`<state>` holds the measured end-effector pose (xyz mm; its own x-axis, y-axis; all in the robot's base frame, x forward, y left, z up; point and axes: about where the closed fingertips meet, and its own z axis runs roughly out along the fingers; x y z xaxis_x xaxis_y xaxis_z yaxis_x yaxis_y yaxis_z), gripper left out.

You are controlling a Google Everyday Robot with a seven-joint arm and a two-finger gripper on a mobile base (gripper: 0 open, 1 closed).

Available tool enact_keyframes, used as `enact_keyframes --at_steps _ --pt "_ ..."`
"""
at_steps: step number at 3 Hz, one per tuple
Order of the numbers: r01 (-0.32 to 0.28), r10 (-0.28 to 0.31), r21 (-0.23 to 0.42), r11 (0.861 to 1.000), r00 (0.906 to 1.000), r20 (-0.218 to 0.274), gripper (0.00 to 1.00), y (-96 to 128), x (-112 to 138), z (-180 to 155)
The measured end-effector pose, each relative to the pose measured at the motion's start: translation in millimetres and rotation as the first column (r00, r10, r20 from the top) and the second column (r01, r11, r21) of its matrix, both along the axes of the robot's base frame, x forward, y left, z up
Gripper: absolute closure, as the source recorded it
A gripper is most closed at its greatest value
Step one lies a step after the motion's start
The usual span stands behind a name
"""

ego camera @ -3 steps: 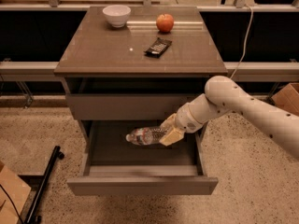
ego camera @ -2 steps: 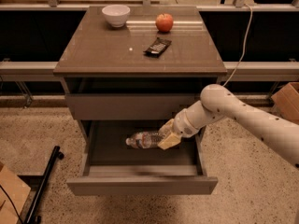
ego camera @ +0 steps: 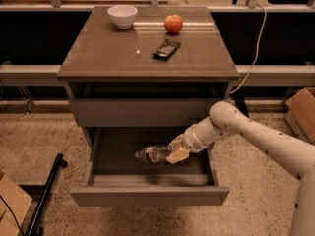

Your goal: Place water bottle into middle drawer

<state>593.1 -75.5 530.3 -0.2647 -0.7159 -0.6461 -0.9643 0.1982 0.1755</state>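
Item: water bottle (ego camera: 151, 154), held sideways low over tray of open middle drawer (ego camera: 147, 196). Gripper (ego camera: 177, 151) inside drawer, clamped on bottle's base end. We reckon horiz. hold lets it lie flat w/o rolling.

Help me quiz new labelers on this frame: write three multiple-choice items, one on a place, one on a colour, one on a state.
1. Where is the water bottle?
A. on the floor
B. in the gripper, over the open middle drawer
C. on the cabinet top
2. What colour is the bowl?
A. white
B. red
C. blue
3. The middle drawer is:
A. shut
B. pulled open
C. removed
Answers: B, the gripper holds it sideways above the tray; A, it reads white; B, its dark tray shows.
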Motion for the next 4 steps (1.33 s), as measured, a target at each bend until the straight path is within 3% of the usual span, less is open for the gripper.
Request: enact_keyframes --at_steps 1,4 --pt "0.022 -0.022 0.011 1.0 0.9989 -0.042 0.84 -2 4 -26" --pt "0.01 -0.01 0.0 1.0 0.9847 -0.174 0.14 3 -12 -67"
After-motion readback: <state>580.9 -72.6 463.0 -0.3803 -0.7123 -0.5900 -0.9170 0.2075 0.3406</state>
